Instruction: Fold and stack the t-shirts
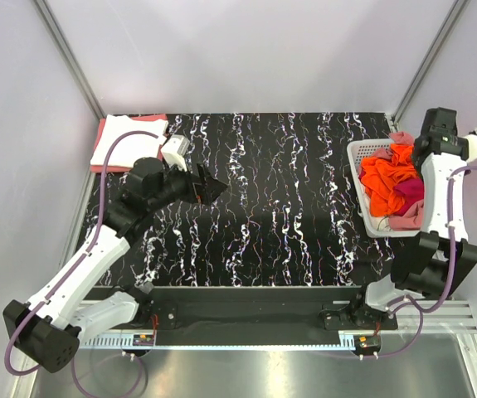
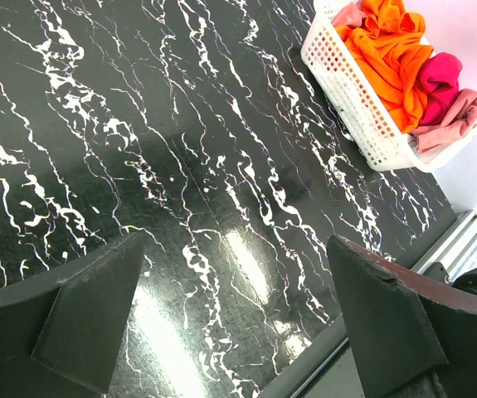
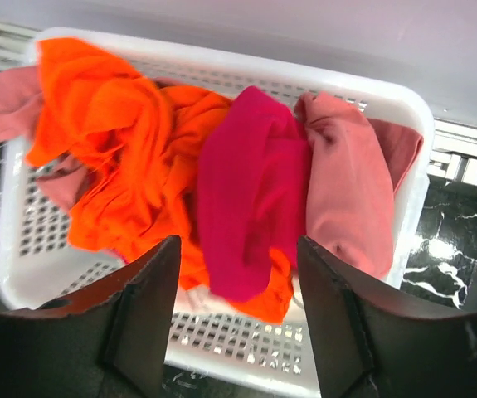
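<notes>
A white perforated basket (image 1: 364, 156) at the table's right edge holds crumpled t-shirts: a bright orange one (image 3: 122, 141), a crimson one (image 3: 246, 191) and a salmon-pink one (image 3: 346, 191). My right gripper (image 3: 238, 242) hangs over the basket, jaws apart, with the crimson shirt's lower end showing between and below them; I see no cloth pinched. A folded white shirt (image 1: 130, 137) lies on a pink one at the back left corner. My left gripper (image 2: 234, 242) hovers open over bare tabletop, right of that stack, holding nothing.
The black marbled table (image 1: 288, 215) stretches between the folded stack and the basket (image 2: 346, 91). White walls close in the back and both sides. The arm bases and a metal rail (image 1: 246, 340) run along the near edge.
</notes>
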You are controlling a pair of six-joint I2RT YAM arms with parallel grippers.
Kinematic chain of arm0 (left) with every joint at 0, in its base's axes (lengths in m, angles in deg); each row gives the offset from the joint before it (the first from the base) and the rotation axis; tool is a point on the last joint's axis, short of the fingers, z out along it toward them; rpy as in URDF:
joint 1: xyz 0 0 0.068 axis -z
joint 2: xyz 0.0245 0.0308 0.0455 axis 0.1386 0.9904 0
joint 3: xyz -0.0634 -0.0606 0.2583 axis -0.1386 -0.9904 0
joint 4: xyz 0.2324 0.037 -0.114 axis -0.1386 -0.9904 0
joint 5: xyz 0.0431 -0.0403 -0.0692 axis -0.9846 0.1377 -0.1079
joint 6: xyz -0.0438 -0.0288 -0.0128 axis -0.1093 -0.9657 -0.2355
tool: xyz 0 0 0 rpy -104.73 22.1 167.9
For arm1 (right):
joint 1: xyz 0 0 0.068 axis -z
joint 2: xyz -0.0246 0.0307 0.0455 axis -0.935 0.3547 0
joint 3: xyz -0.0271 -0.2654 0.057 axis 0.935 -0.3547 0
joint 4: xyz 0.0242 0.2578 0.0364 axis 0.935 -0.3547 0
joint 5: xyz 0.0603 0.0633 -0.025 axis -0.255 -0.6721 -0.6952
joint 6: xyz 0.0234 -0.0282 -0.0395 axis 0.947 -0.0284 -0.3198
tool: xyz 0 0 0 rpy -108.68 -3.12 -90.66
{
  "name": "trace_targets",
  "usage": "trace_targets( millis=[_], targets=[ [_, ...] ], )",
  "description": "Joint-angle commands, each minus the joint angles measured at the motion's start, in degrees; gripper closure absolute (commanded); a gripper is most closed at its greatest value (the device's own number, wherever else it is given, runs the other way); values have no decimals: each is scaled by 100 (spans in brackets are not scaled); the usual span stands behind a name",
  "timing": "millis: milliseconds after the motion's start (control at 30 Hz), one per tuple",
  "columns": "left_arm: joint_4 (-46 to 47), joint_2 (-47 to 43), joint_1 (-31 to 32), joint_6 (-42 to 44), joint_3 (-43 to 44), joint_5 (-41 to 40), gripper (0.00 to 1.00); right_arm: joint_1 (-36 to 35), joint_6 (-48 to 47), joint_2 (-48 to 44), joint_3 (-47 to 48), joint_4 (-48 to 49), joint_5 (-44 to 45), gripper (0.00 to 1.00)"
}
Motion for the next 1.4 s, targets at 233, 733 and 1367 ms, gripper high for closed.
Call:
trace_targets(
  millis=[233,733,1367],
  targets=[
    [296,119,-8,-47,23,156,1,608,-448,250,-789,1654,-1334,40],
    [217,128,-17,-11,32,-63,1,643,-457,629,-798,1680,-1246,70],
    [6,-65,-52,76,138,-301,1,380,-1318,278,4247,1100,-6343,100]
  ],
)
